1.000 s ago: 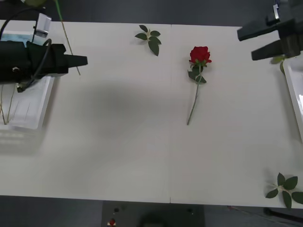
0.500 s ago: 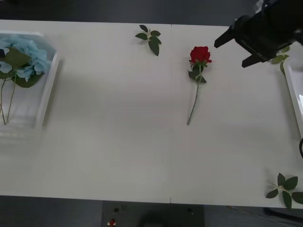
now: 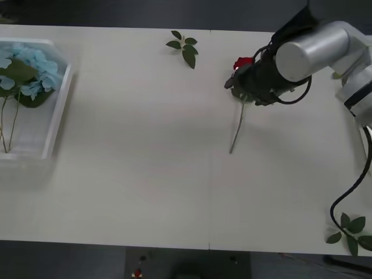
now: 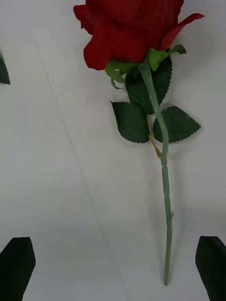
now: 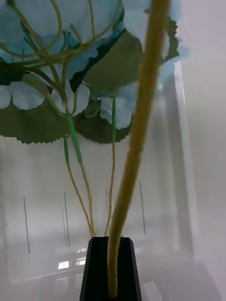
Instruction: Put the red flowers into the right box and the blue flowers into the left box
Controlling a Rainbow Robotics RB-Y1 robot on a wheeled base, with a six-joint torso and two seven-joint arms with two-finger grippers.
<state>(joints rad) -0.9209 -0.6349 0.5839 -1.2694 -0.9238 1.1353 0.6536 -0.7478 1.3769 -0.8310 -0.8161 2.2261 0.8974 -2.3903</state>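
My right hand (image 4: 113, 268) hangs spread over the last red rose (image 4: 134, 33) lying mid-worktop (image 3: 145, 174). Light, floppy, with a thin slick stem (image 4: 165, 188): I would pinch mid-stem. My left hand (image 5: 111, 270) pinches a stem over the left box (image 3: 58, 110), probably a blue flower's.

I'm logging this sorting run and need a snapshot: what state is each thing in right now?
Red rose: lying flat on the table, not gripped.
Right gripper: open, over the rose, fingers either side of its stem.
Left gripper: shut on a tan stem, above the left box.
Blue flowers: lying in the left box.
Left box: holding blue flowers.
Leaf sprigs: loose on the table.
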